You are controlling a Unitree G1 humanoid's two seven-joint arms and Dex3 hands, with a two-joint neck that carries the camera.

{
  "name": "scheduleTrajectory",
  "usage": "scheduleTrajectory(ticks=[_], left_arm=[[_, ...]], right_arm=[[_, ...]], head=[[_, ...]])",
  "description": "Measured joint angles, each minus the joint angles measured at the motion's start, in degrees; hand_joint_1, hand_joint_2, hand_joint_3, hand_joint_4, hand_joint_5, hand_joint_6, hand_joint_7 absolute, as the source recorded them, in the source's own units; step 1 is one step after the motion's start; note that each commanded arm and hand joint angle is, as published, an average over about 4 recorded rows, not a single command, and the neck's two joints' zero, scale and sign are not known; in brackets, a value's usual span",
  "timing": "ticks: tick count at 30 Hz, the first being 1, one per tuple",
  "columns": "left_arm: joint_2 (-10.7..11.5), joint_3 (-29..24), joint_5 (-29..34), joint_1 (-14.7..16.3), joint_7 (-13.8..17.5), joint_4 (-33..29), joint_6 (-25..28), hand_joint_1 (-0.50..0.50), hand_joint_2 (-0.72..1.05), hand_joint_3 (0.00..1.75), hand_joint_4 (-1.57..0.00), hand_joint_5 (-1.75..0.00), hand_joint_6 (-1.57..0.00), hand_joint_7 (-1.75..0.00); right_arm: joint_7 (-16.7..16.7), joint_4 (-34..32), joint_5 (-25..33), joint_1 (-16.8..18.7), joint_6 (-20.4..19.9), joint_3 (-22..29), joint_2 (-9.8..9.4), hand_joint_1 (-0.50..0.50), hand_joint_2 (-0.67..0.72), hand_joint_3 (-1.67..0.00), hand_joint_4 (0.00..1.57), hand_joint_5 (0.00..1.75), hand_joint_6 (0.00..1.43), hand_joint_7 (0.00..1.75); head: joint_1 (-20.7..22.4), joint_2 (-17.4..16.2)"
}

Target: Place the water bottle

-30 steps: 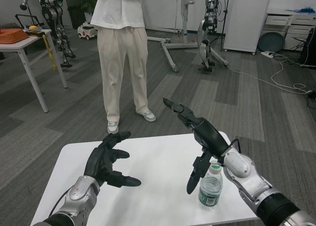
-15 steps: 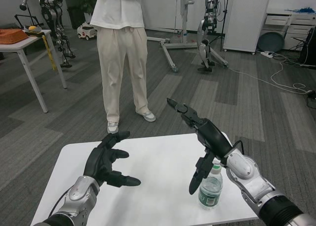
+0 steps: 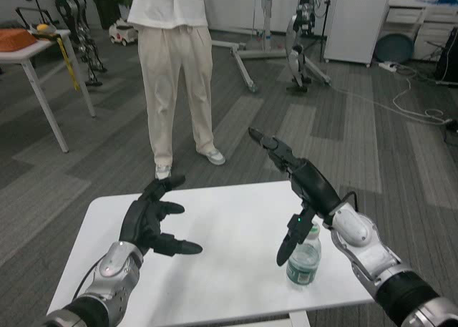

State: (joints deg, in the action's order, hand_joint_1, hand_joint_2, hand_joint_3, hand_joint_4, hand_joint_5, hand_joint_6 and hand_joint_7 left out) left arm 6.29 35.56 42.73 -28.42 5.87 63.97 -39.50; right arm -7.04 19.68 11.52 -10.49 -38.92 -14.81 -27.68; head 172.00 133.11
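Observation:
A small clear water bottle with a white cap and green label stands upright on the white table, near its front right corner. My right hand hovers just above and left of it, fingers spread, thumb hanging down beside the bottle's left side; it holds nothing. My left hand is raised over the table's left part, fingers apart and empty.
A person in white shirt and cream trousers stands just beyond the table's far edge. A second white table with an orange thing stands at the far left. Robot stands and cables lie on the grey floor behind.
The whole picture has dipped and shifted, so the camera moved. My right hand has shifted slightly right, closer to the standing bottle. The left hand keeps its pose.

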Motion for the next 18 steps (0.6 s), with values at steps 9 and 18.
scheduleTrajectory(ticks=[9,18], left_arm=[[0.01,-0.16,-0.03,0.05,-0.08,-0.15,-0.05,-0.50,-0.02,0.15,0.00,-1.75,0.00,-0.70],[0.02,-0.22,-0.03,0.08,-0.12,-0.67,-0.10,-0.50,-0.02,0.17,0.00,-1.75,0.00,-0.70]], right_arm=[[-0.32,-0.44,0.00,0.36,0.00,0.75,0.00,-0.46,0.19,0.00,0.00,0.00,0.00,0.00],[-0.37,-0.93,0.00,0.81,0.01,1.36,0.00,-0.46,0.22,0.00,0.00,0.00,0.00,0.00]], head=[[-0.50,-0.20],[-0.46,-0.40]])
